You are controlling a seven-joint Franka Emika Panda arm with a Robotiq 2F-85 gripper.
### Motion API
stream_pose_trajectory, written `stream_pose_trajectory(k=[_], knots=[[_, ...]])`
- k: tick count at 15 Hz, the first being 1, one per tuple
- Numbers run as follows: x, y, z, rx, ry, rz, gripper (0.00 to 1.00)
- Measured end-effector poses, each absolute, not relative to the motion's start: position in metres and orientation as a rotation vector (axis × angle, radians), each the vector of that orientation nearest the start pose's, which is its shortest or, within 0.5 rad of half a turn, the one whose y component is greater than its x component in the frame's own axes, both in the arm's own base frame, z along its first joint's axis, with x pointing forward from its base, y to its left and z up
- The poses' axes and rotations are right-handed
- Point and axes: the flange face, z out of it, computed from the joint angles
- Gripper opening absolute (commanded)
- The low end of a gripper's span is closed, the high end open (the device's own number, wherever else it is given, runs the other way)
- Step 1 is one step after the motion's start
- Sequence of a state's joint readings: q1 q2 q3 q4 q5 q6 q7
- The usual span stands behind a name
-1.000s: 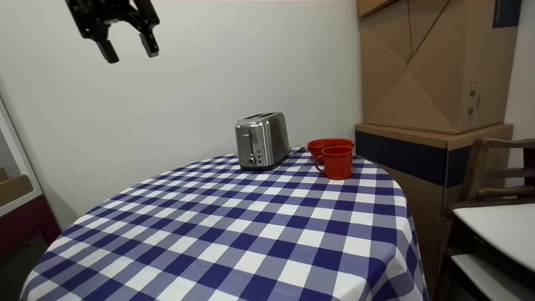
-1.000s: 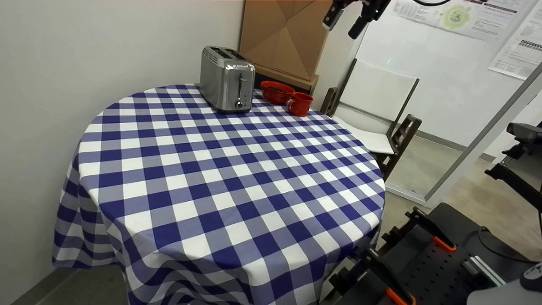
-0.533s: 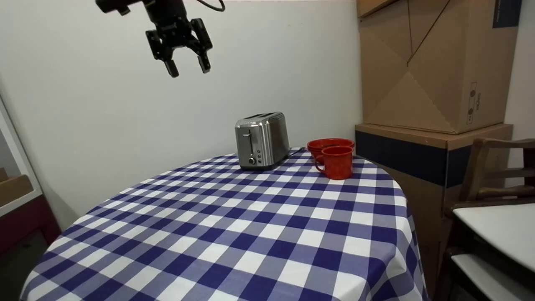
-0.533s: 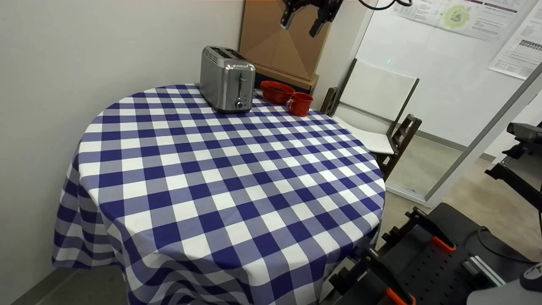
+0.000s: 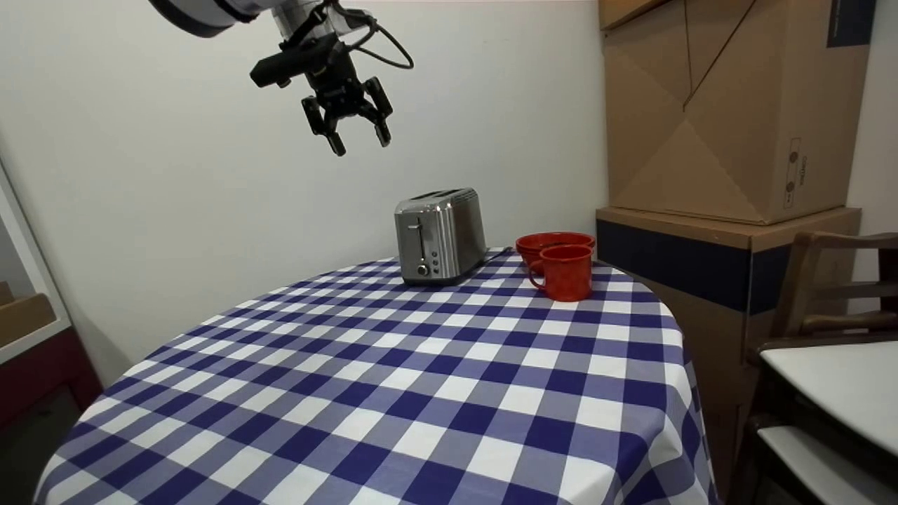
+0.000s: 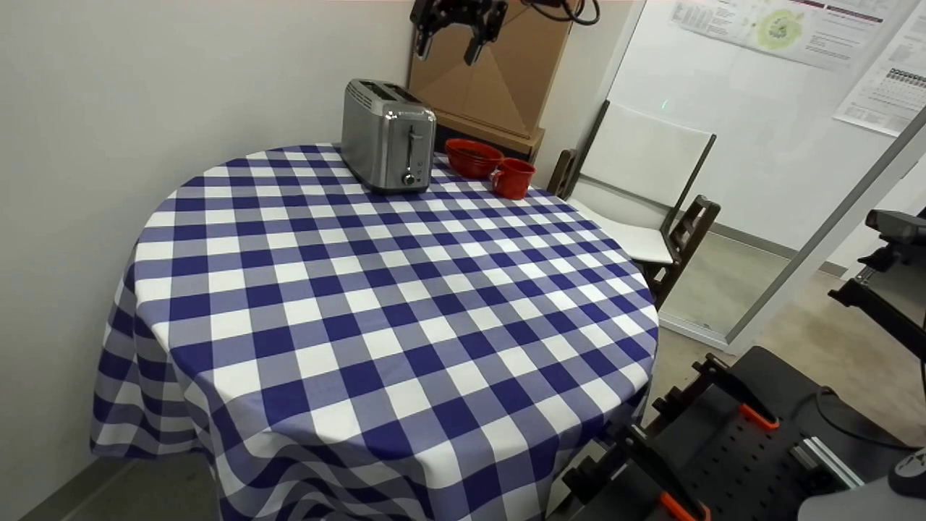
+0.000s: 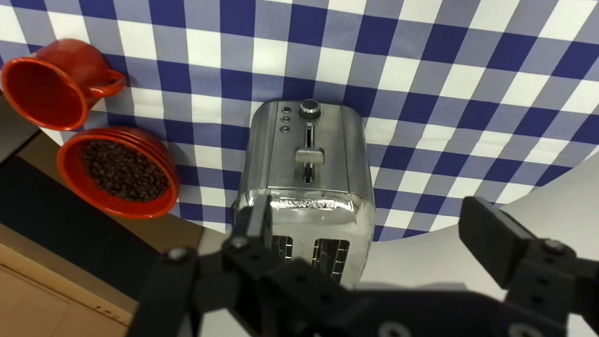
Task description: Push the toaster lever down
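A silver toaster (image 5: 463, 235) stands upright on the checkered tablecloth; it also shows in an exterior view (image 6: 367, 137) and in the wrist view (image 7: 327, 175). Its lever (image 7: 310, 155) sits in a slot on the end face, above a round knob (image 7: 309, 108). In both exterior views the lever (image 5: 415, 226) (image 6: 415, 135) is near the top of its slot. My gripper (image 5: 361, 144) is open and empty, in the air higher than the toaster and apart from it; it also shows in an exterior view (image 6: 447, 56). In the wrist view my gripper (image 7: 367, 203) hides part of the toaster's top.
A red mug (image 5: 567, 273) and stacked red bowls (image 7: 117, 173) with dark beans stand beside the toaster. A wall is behind the table. Cardboard boxes (image 5: 701, 140) stand past the bowls. The checkered tablecloth (image 6: 347, 289) spreads in front of the toaster's lever end.
My gripper has moved toward the toaster, rightward and down in an exterior view, leftward in the other exterior view. Its jaws have stayed open. The toaster, mug and bowls have not moved.
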State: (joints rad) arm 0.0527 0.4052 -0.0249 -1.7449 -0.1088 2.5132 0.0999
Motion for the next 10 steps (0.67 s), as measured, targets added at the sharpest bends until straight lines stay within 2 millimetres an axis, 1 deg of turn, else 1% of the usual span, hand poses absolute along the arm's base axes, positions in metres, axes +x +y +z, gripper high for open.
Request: stream_pose_trajectory(k=[1,2,4,9,10], knots=[[0.695,0.023,0.372,-3.157,-0.02,-0.581,0.93],[0.703,0.023,0.363,-3.16,-0.021,-0.578,0.74],[0.717,0.022,0.348,-3.164,-0.019,-0.573,0.62],[0.743,0.018,0.318,-3.174,-0.014,-0.576,0.21],[0.747,0.018,0.313,-3.175,-0.014,-0.577,0.15]])
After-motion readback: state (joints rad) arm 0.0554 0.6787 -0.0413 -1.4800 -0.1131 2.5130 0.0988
